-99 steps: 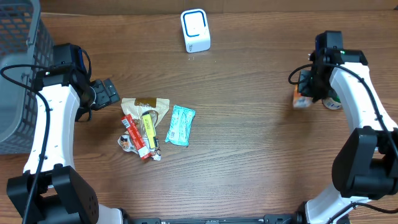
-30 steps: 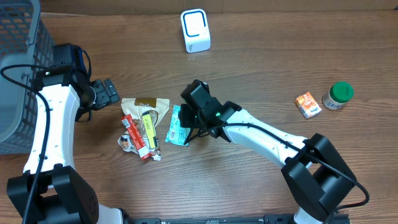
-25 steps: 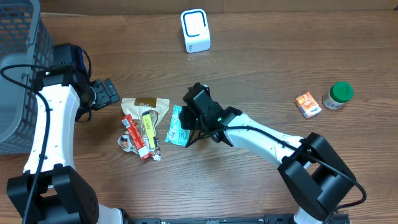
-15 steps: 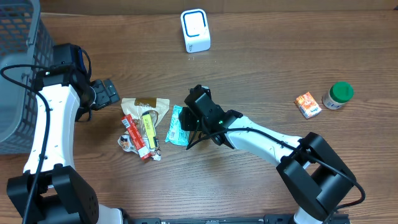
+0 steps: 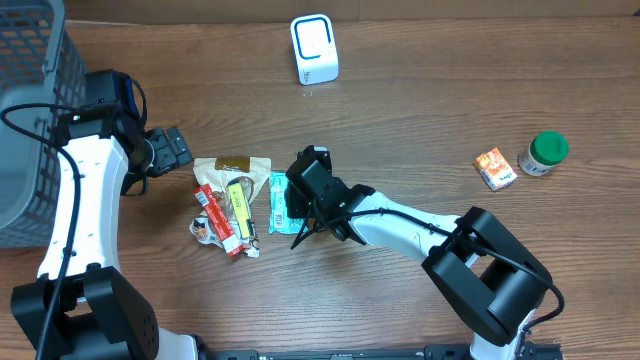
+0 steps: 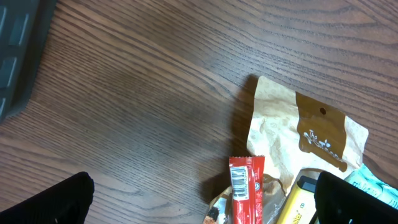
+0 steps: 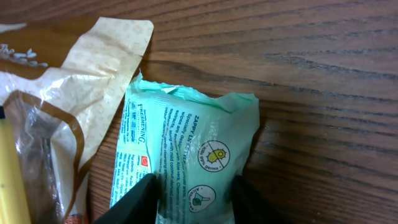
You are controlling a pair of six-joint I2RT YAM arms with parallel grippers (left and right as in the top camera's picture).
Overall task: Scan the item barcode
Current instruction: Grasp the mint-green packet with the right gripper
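Right hand (image 7: pixel 191 198) has dropped onto the teal packet (image 7: pixel 186 155) beside the tan pouch (image 5: pixel 235 170), fingers closing astride it; pickup imminent.

White arm links (image 5: pixel 75 200), black joints – black cables (image 5: pixel 35 110) alongside.

Crinkled mint-green packet (image 7: pixel 186 155) lying flat beside a tan pouch (image 7: pixel 68 87)
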